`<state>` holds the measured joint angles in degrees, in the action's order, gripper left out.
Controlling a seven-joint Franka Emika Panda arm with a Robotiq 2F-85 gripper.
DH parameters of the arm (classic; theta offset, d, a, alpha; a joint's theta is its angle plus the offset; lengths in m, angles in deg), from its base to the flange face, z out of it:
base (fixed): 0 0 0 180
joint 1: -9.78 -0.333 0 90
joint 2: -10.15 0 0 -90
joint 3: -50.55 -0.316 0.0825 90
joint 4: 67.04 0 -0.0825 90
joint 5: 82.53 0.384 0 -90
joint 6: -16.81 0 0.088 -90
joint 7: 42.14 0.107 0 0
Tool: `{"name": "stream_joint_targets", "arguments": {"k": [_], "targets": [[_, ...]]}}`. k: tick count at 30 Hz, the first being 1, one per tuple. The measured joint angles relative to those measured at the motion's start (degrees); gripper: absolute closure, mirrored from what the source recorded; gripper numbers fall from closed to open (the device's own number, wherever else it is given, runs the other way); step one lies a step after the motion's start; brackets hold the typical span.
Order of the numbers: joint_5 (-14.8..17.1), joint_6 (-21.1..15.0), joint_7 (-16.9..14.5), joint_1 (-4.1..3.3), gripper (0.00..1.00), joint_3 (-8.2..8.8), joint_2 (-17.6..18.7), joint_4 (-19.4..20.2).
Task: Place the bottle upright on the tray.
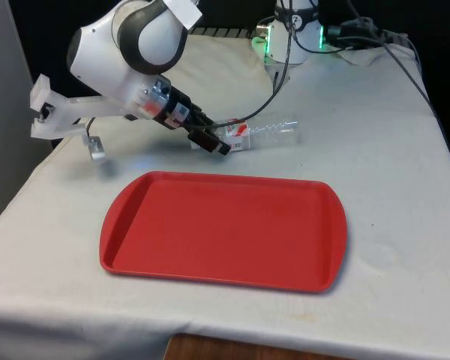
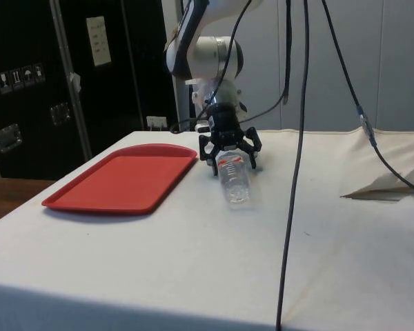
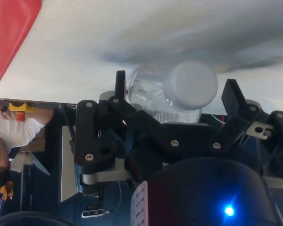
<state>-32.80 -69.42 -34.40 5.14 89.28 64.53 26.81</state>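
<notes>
A clear plastic bottle (image 1: 274, 133) with a white cap and a red-and-white label lies on its side on the white cloth, just behind the red tray (image 1: 225, 225). My gripper (image 1: 222, 144) reaches low from the front view's left and straddles the bottle's cap end. In the side view the bottle (image 2: 234, 183) lies beside the tray (image 2: 124, 179), with the gripper (image 2: 228, 160) spread around its far end. In the wrist view the cap (image 3: 191, 84) sits between the two fingertips (image 3: 119, 77), which stand apart with gaps to the bottle. Nothing lies on the tray.
Black cables (image 2: 300, 138) hang down over the table near the bottle. Crumpled cloth (image 2: 390, 183) lies at the side view's right. A small metal piece (image 1: 96, 148) hangs near the table's edge on the front view's left. A person (image 3: 9, 132) in white shows in the wrist view.
</notes>
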Motion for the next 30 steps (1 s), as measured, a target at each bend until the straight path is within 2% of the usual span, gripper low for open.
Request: {"name": "stream_joint_targets", "arguments": {"k": [10,16,30], "targets": [[0.0,0.34,-0.11,0.0,0.0,0.0,0.06,0.0],[0.52,1.89,-0.97,0.11,0.0,0.17,0.06,0.0],[0.8,1.89,-1.38,0.06,0.0,0.11,0.63,0.06]]}}
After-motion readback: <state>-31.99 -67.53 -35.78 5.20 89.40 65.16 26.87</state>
